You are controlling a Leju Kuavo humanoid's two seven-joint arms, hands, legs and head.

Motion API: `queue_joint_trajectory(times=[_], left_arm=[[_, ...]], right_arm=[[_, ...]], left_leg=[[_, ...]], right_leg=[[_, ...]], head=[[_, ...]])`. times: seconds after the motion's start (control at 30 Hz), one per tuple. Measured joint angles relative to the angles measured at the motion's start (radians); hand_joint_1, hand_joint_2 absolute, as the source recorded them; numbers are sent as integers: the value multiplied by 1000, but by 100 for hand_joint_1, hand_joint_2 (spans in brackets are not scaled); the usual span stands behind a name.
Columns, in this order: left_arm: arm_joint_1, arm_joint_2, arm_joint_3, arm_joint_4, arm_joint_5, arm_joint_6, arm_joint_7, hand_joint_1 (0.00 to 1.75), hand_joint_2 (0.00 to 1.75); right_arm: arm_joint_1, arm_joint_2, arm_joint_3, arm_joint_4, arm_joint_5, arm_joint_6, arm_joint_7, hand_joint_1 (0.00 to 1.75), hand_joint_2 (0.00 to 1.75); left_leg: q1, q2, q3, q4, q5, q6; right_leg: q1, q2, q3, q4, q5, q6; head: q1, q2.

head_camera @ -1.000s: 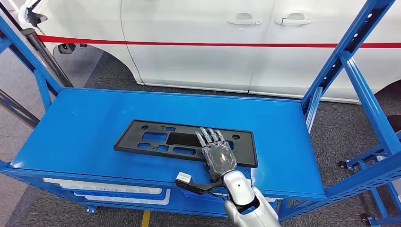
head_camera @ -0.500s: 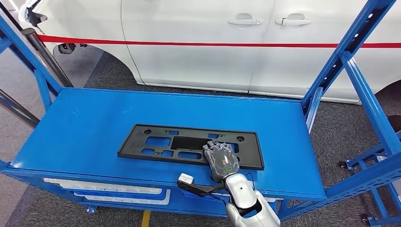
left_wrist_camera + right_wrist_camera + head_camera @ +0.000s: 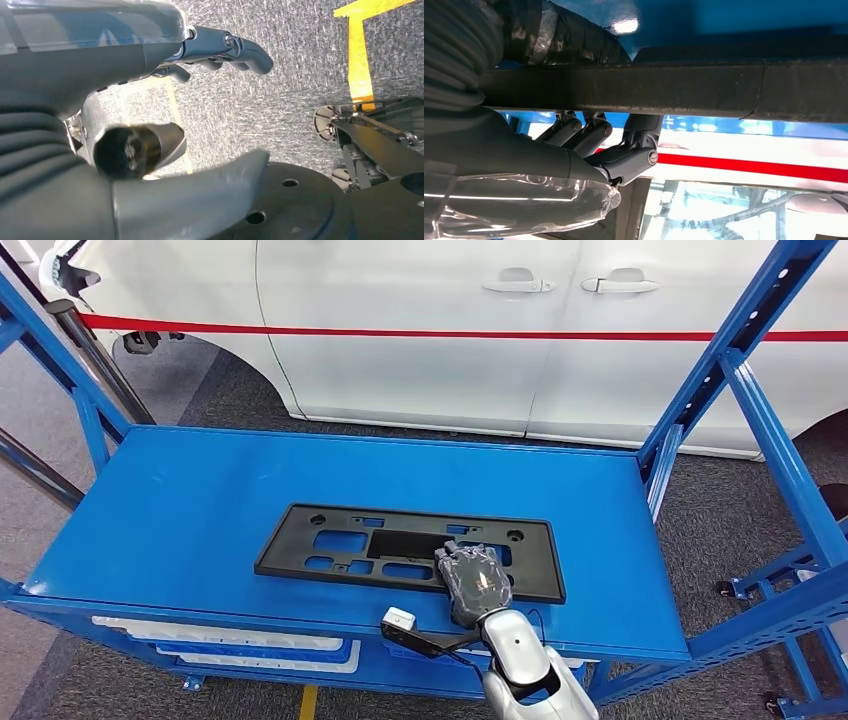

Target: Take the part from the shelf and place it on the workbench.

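Behind the blue shelf (image 3: 200, 490) stood a white car (image 3: 450, 330) on grey carpet. On the shelf top, toward six o'clock near the front edge, lay the part (image 3: 400, 550), a long flat black plastic panel with cut-outs. It looked light and stiff but broad, likely to tip if held at one end; its near long edge seemed the best grip. The right robot hand (image 3: 476, 583) had its fingers curled over that edge at the part's four o'clock end, thumb beneath, gripping it. The left robot hand (image 3: 165, 100) hung over the floor, fingers loosely apart, holding nothing.
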Motion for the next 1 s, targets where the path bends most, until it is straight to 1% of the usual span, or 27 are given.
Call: queue_joint_trajectory(times=[0.1,0.2,0.33,0.43,0.5,0.6,0.7,0.77,0.83,0.93,0.97,1.0], left_arm=[[-1,0,7,0,-4,13,-4,0,175],[-1,0,14,0,-12,54,-4,0,175],[-1,0,27,0,-18,68,25,0,175],[-1,0,34,0,-23,69,42,0,175],[-1,0,43,0,-25,76,66,0,175],[-2,0,52,0,-51,86,134,0,175],[1,2,52,0,-82,94,153,0,175],[3,5,52,0,-101,101,137,0,175],[5,7,51,0,-122,108,114,0,175],[8,10,50,0,-147,115,89,0,175],[9,9,50,0,-151,115,86,0,175],[10,9,49,0,-155,115,84,0,175]], right_arm=[[8,-4,-3,-12,-3,-1,-3,175,175],[35,-10,-5,-47,-17,-11,-10,175,175],[87,-31,-10,-140,-55,-63,-69,175,175],[121,-46,-17,-221,-97,-76,-104,175,175],[142,-51,-25,-277,-138,-76,-126,175,175],[172,-61,-36,-399,-173,-86,-177,175,175],[201,-73,-47,-535,-184,-134,-231,175,175],[217,-82,-55,-619,-184,-159,-258,175,175],[232,-90,-61,-688,-170,-163,-270,175,175],[258,-101,-64,-764,-138,-149,-274,175,175],[266,-105,-62,-784,-132,-144,-275,175,175],[273,-111,-57,-802,-131,-139,-277,175,175]], left_leg=[[0,0,0,0,0,0],[0,0,0,0,0,0],[0,0,-1,0,-1,0],[0,0,-1,0,-2,1],[0,0,-1,0,-2,1],[-2,0,-2,2,-4,3],[-3,0,-2,4,-6,6],[-4,0,-2,7,-8,9],[-4,0,-3,10,-12,13],[-7,0,-3,13,-11,22],[-4,0,0,7,-6,26],[-2,2,3,-1,2,30]], right_leg=[[0,0,0,0,0,0],[0,0,0,0,0,0],[0,0,-1,0,0,0],[0,0,-1,0,-1,1],[0,0,-1,0,-1,2],[-2,0,-1,-1,-2,2],[-3,0,-1,0,-3,4],[-4,0,0,0,-4,6],[-4,0,2,0,-5,9],[-7,0,5,-2,-2,18],[-7,0,6,-2,-2,22],[-6,0,5,2,-8,26]], head=[[0,0],[0,0],[0,0],[0,0],[0,0],[0,0],[0,0],[0,0],[0,0],[0,0],[0,0],[0,0]])
